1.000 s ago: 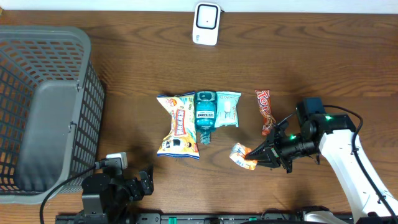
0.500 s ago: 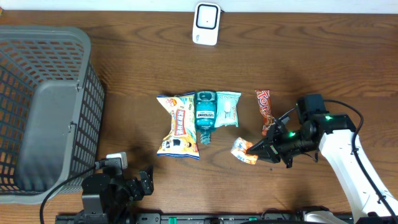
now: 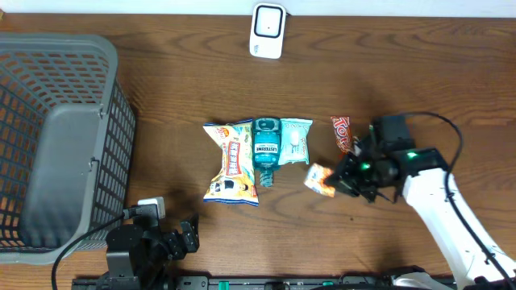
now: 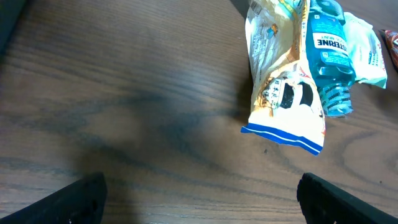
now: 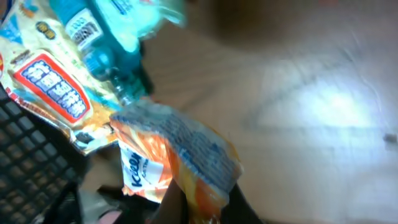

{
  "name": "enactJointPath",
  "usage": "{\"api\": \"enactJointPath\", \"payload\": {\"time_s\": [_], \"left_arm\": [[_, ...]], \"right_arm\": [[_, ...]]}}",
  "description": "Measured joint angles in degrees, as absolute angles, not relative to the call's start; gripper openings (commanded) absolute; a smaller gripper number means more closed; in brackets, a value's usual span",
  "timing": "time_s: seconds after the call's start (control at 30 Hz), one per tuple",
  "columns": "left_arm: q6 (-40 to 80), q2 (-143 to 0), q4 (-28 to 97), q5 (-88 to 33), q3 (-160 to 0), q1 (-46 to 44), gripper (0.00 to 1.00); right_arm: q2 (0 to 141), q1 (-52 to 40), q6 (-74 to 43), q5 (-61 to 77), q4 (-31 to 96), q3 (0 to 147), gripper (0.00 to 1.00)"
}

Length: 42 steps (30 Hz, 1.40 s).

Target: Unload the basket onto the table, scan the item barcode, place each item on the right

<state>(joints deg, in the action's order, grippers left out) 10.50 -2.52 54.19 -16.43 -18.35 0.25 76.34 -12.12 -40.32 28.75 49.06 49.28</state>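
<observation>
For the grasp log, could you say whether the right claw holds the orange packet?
Yes, the right claw is shut on the orange packet.

Blurred orange packet [image 5: 177, 165], apparently pinched between the fingers [image 5: 166, 208], before a blue bottle [image 5: 99, 37].

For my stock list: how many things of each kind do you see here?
Soft packets (yellow chip bag, pale teal pouch, red bar wrapper, small orange packet): 4
Blue-green plastic bottle: 1
Grey mesh plastic basket: 1
White rectangular device: 1
Total: 7

Basket [image 3: 122, 121] blocks left, snack bag [image 3: 232, 163] mid-table
</observation>
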Motion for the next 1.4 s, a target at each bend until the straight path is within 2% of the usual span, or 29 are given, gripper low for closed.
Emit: {"api": "enactJointPath", "payload": {"time_s": [0.23, 0.37, 0.4, 0.73, 0.87, 1.03, 1.17, 1.27, 1.4], "left_arm": [[10.5, -2.5, 54.2, -16.4, -18.3, 0.3, 0.98], [10.5, -2.5, 54.2, -16.4, -18.3, 0.3, 0.98], [10.5, -2.5, 54.2, -16.4, -18.3, 0.3, 0.98], [10.5, -2.5, 54.2, -16.4, -18.3, 0.3, 0.98], [10.5, -2.5, 54.2, -16.4, -18.3, 0.3, 0.98], [10.5, -2.5, 54.2, -16.4, -18.3, 0.3, 0.98], [10.5, -2.5, 54.2, -16.4, -18.3, 0.3, 0.98], [10.5, -2.5, 54.2, -16.4, -18.3, 0.3, 0.98], [10.5, -2.5, 54.2, -16.4, -18.3, 0.3, 0.98]], "right_arm": [[79.4, -22.7, -42.0, 20.8, 42.1, 49.3, 0.03], [84.4, -25.7, -43.4, 18.6, 40.1, 49.3, 0.15], [85.8, -26.0, -43.6, 18.3, 39.5, 49.3, 0.18], [95.8, -26.4, -44.8, 17.0, 35.6, 49.5, 0.78], [95.8, -26.5, -44.8, 17.7, 35.2, 50.0, 0.88], [95.7, -25.7, -44.7, 18.2, 35.3, 50.1, 0.85], [95.7, -24.1, -44.6, 17.9, 36.1, 50.1, 0.72], [95.9, -23.2, -44.7, 17.5, 37.0, 50.0, 0.70], [96.0, -22.6, -44.6, 17.5, 37.7, 50.0, 0.59]]}}
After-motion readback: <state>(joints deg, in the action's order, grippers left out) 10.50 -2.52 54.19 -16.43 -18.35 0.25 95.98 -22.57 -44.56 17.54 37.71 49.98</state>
